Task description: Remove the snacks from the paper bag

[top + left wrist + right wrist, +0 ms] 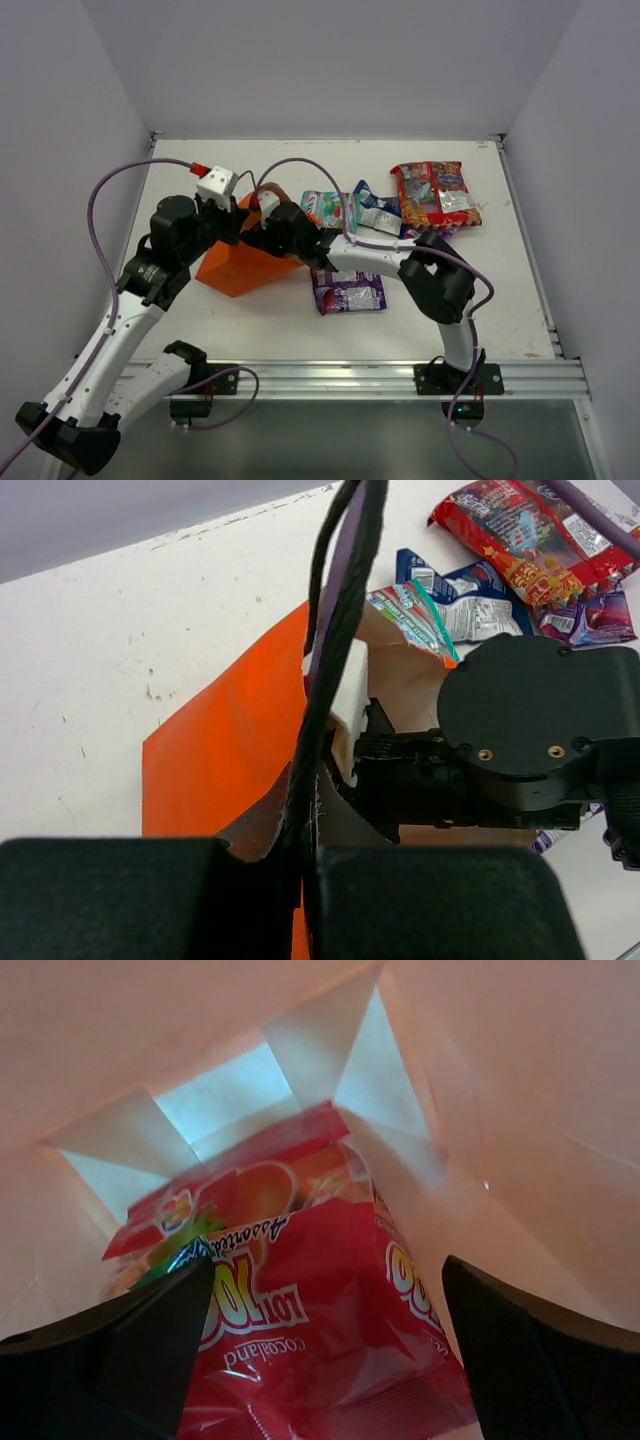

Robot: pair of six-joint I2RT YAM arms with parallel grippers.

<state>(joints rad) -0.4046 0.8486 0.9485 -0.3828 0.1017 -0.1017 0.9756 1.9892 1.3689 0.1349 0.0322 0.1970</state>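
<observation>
The orange paper bag (232, 268) lies on its side left of centre, mouth toward the right. My left gripper (236, 218) is shut on the bag's dark handle cord; in the left wrist view the gripper (305, 880) pinches the twisted handle of the bag (220, 750). My right gripper (270, 226) reaches into the mouth. In the right wrist view it (325, 1350) is open inside the pale bag (480, 1110), jaws on either side of a red snack packet (310, 1320) without closing on it.
Outside the bag lie a teal-green packet (325, 208), a blue-white packet (376, 212), a red-orange packet (435, 195) and a purple packet (347, 292). The right arm's black wrist (530, 730) fills the bag mouth. White walls enclose the table.
</observation>
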